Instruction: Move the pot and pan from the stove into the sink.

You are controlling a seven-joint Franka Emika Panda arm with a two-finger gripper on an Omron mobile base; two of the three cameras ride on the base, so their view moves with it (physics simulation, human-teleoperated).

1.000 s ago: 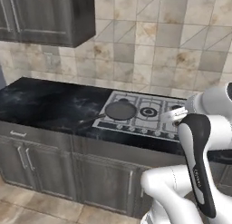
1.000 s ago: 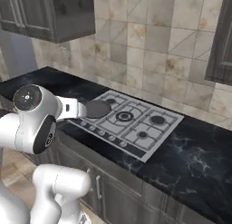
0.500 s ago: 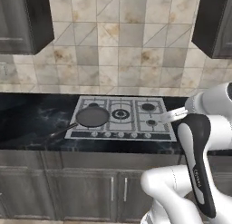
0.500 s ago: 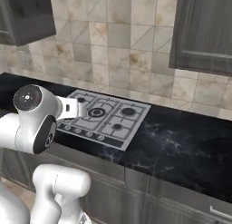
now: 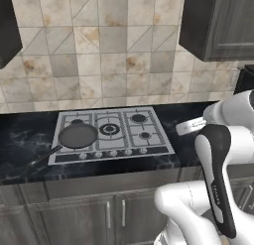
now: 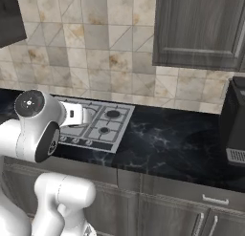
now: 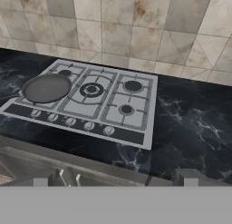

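While end effector (image 7: 116, 180) gapes, pan (image 7: 46, 88) seemingly sits far-left.

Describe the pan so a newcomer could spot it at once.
Find the steel stove set in the black counter below the tiled wall. On its front-left burner sits the pan: flat, round, dark grey, its thin handle running out over the counter.

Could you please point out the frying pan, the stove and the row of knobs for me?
pan (image 5: 78, 135), left base view, middle of its flat bottom.
stove (image 7: 140, 94), hand view, steel plate at its right edge.
knobs (image 7: 70, 122), hand view, middle knob of the row.
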